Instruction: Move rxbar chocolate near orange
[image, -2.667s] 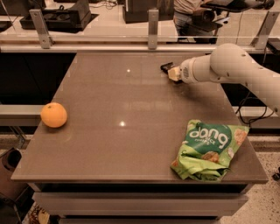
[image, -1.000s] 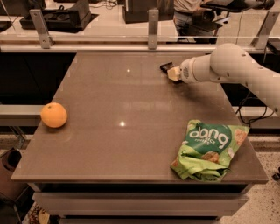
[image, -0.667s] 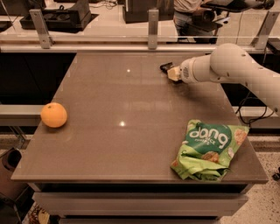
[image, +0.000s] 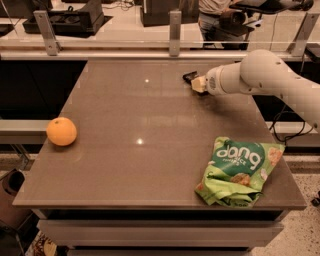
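Reaching across the table (image: 150, 165), the gripper (image: 198, 83) has the rxbar chocolate (image: 189, 76) at its tip; whether it clasps the bar I cannot tell. The orange (image: 61, 131) lies well apart, far beyond that tip.

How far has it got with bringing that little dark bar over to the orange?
Done: nothing visible yet; the rxbar chocolate lies near the far edge of the table, well away from the orange at the left edge. In hand: the gripper sits right at the bar, seemingly working on a grasp. Left: lift it, carry it across and set it beside the orange.
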